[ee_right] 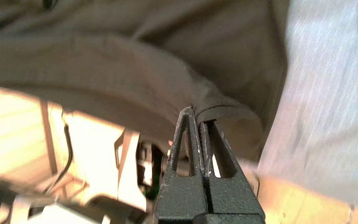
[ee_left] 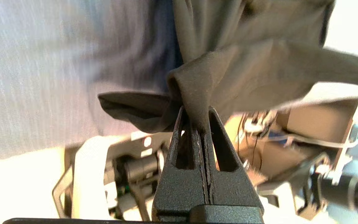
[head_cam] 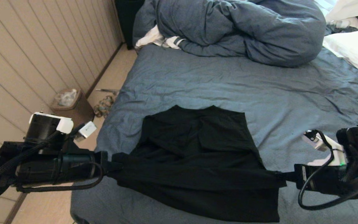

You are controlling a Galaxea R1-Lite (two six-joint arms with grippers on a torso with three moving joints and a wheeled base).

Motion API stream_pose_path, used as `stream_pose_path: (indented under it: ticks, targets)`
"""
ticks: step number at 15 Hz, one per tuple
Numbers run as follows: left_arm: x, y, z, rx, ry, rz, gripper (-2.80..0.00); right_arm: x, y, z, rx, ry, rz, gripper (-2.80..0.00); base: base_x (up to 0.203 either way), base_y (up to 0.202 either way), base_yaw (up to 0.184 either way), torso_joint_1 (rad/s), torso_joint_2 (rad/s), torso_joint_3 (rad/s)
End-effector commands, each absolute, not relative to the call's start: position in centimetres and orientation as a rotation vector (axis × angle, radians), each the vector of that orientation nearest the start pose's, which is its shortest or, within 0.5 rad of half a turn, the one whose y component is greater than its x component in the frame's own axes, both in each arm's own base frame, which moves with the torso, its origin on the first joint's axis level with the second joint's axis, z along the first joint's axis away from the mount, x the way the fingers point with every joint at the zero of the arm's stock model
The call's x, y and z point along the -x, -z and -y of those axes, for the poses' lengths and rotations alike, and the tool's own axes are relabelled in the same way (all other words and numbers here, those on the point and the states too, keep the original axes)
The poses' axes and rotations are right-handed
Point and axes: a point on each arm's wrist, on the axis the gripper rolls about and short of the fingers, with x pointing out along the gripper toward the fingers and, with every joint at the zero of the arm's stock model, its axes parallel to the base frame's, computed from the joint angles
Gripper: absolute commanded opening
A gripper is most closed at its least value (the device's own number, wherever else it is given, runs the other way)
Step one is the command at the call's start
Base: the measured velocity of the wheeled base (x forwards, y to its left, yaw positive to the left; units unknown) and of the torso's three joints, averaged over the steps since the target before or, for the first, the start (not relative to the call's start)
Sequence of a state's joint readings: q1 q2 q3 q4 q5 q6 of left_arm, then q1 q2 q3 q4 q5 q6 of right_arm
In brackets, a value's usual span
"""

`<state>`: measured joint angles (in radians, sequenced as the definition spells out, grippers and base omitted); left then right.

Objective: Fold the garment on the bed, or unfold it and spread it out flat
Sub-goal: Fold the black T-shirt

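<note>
The black T-shirt (head_cam: 197, 161) lies on the near part of the bed (head_cam: 235, 81), its near portion lifted and stretched between my two grippers. My left gripper (head_cam: 112, 165) is shut on the shirt's left edge; in the left wrist view the fabric (ee_left: 228, 71) bunches out of the closed left gripper (ee_left: 196, 116). On the shirt's right edge my right gripper (head_cam: 283, 177) is shut; the cloth (ee_right: 120, 81) folds over the tips of the right gripper (ee_right: 199, 119). No white text shows on the shirt.
A bunched blue-grey duvet (head_cam: 238, 28) fills the far end of the bed, with a white-and-striped cloth (head_cam: 160, 39) beside it and a white pillow (head_cam: 353, 51) at the far right. A brown bin (head_cam: 70, 105) stands on the floor by the panelled wall.
</note>
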<state>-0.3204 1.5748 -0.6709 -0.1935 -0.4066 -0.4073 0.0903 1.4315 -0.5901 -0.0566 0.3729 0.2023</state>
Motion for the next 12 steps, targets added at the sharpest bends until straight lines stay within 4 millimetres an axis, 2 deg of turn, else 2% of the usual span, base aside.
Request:
stream_pose_path:
  ticks: [1, 4, 7, 12]
  targets:
    - [-22.2, -13.7, 8.4, 0.401, 0.542, -0.877, -2.80, -18.5, -15.6, -3.1, -0.285, -0.395, -0.791, -2.80, 0.000, 0.000, 0.000, 0.000, 0.00, 0.000]
    - [-22.9, -12.1, 8.6, 0.397, 0.558, -0.882, -2.80, -18.9, -14.8, -3.2, -0.288, -0.394, -0.826, -2.80, 0.000, 0.000, 0.000, 0.000, 0.00, 0.000]
    - [-24.0, -11.1, 9.0, 0.393, 0.560, -0.887, -2.80, -20.3, -14.1, -3.3, -0.290, -0.390, -0.863, -2.80, 0.000, 0.000, 0.000, 0.000, 0.00, 0.000]
    - [-27.0, -9.2, 9.6, 0.401, 0.546, -0.889, -2.80, -23.1, -15.1, -3.3, -0.292, -0.385, -0.826, -2.80, 0.000, 0.000, 0.000, 0.000, 0.00, 0.000]
